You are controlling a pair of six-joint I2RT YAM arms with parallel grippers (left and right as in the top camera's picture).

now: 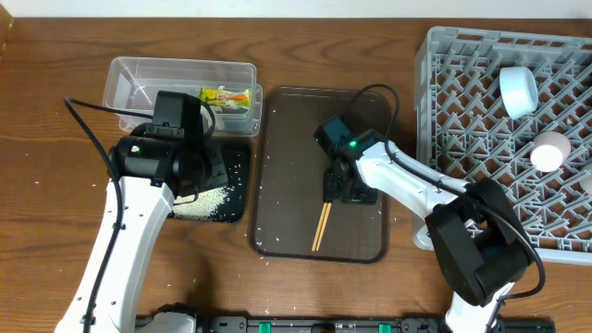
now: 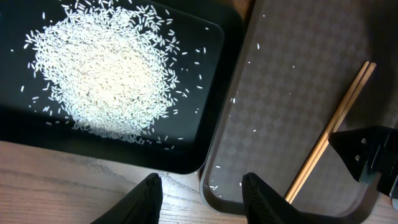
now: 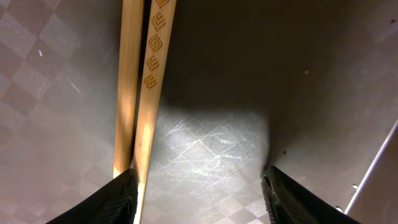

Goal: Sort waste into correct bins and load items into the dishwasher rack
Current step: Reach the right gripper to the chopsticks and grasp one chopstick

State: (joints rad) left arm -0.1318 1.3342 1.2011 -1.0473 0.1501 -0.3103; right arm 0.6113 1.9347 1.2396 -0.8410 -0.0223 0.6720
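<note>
Chopsticks (image 3: 140,93): the wooden pair lies side by side, flat on the brown serving tray (image 1: 296,120), toward its near right part. One stick has a stamped leaf pattern.

Right gripper (image 3: 199,202): low over the tray, jaws spread wide. The sticks run along the inner edge of one finger (image 3: 118,196). Nothing is clamped.

Rice (image 2: 106,74): heaped in the black tray (image 2: 211,56), which sits just left of the brown tray. Stray grains are scattered on both trays and on the wooden table (image 1: 55,185).

Left gripper (image 2: 202,199): fingers apart and empty, hanging over the seam where the black tray's corner meets the brown tray.

Clear tub (image 1: 129,74): behind the black tray, with the yellow-green wrapper (image 1: 227,95) inside at its right end.

Rack (image 1: 462,111): far right, with two white cups in it, one (image 1: 518,90) on its side and the other (image 1: 551,151) showing a pink inside.
</note>
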